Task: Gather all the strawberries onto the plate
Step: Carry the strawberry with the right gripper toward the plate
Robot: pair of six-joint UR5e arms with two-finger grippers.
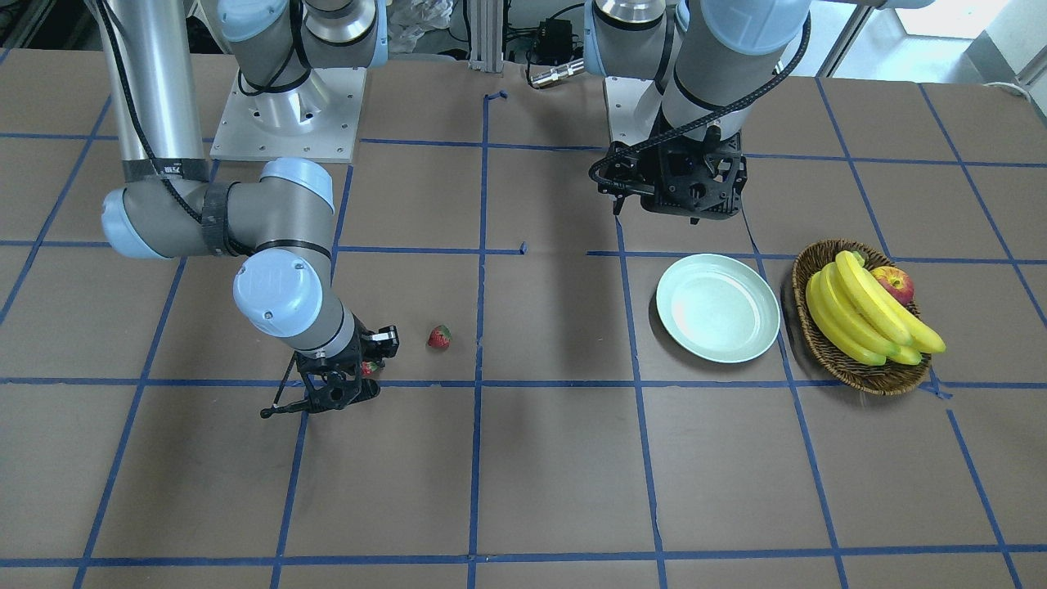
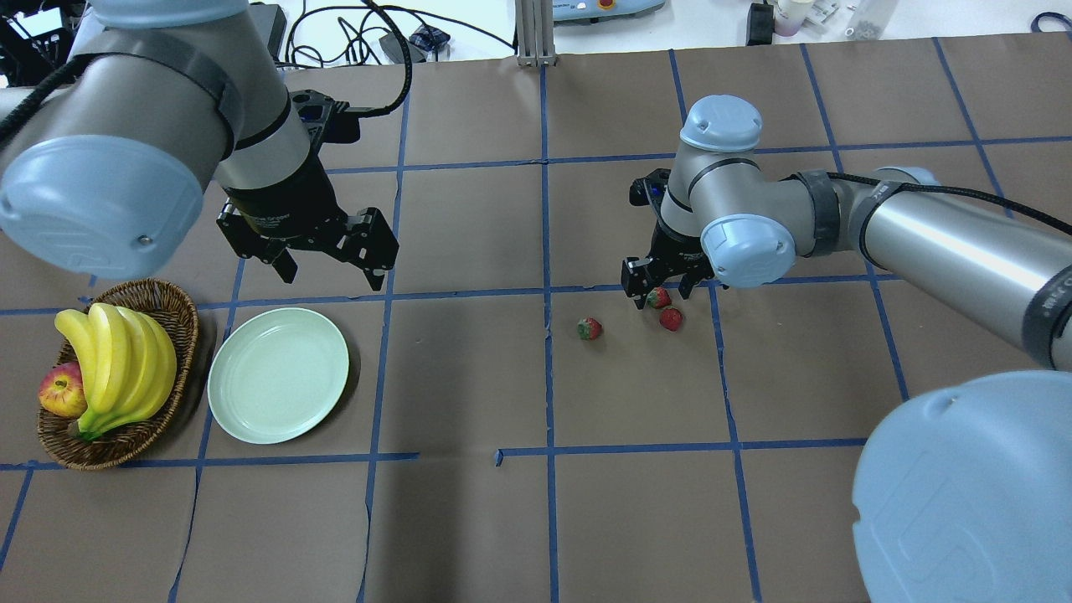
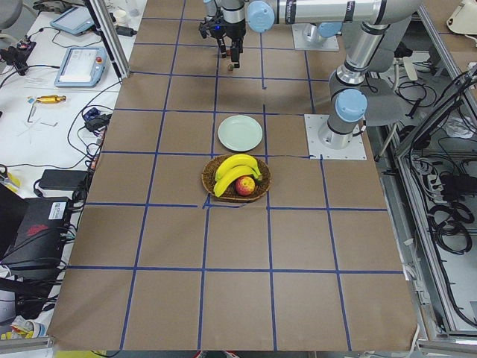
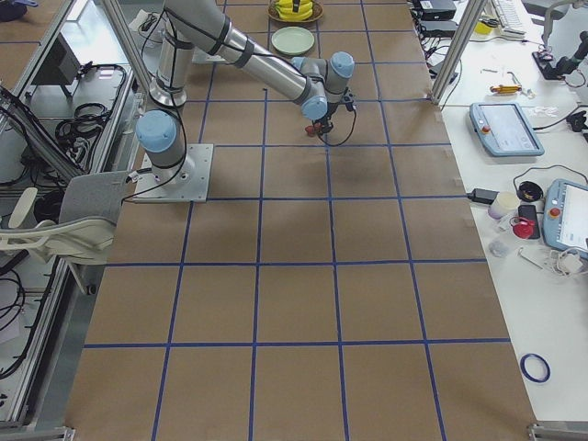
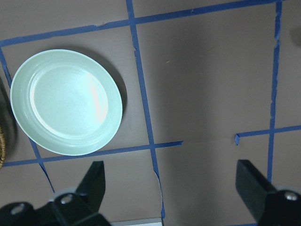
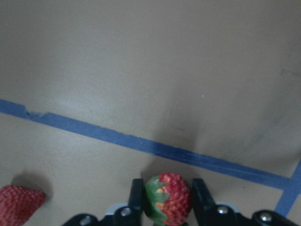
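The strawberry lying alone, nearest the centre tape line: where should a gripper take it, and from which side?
Take the lone strawberry across its red body, at the widest part beside the green cap, coming straight down from above. It lies on its side with nothing crowding it, and the tip tapers, so fingers there would likely slip.

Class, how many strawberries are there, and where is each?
3: one strawberry in the right gripper, a second lying just beside it, a third apart, toward the plate, which holds none.
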